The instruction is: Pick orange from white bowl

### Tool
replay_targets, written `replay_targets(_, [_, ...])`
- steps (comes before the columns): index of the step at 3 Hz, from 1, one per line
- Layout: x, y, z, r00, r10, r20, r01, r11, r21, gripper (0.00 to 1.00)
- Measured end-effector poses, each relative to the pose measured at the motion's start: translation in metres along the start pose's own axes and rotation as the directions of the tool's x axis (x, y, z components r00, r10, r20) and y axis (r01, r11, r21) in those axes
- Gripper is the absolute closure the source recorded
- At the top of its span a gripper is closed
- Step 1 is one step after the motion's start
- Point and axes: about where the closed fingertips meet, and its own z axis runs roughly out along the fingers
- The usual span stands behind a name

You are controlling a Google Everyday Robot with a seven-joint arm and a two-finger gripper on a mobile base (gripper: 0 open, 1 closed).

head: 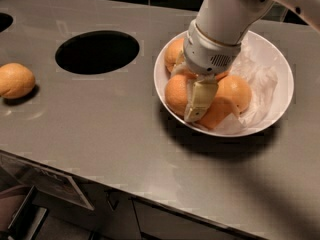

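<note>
The white bowl (280, 59) stands on the grey counter at the right, lined with crumpled white paper (257, 76). Several oranges lie clustered in its left half. A large, paler orange (176, 91) sits at the front left of the cluster, with deeper-orange fruits to its right (236, 91) and behind it (174, 51). My gripper (199, 104) reaches straight down into the bowl from the white arm (225, 19). It rests against the right side of the paler orange, in among the fruits. The arm hides the middle of the cluster.
A lone squat orange (16, 80) lies on the counter at the far left. A round black hole (97, 51) opens in the counter between it and the bowl. Part of a second hole (3, 21) shows at the left edge. The counter's front edge (150, 196) runs below.
</note>
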Motion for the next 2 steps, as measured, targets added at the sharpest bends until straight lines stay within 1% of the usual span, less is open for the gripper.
replay_targets(2, [0.0, -0.0028, 0.0059, 1.0, -0.004, 0.0, 0.004, 1.0, -0.009, 0.35])
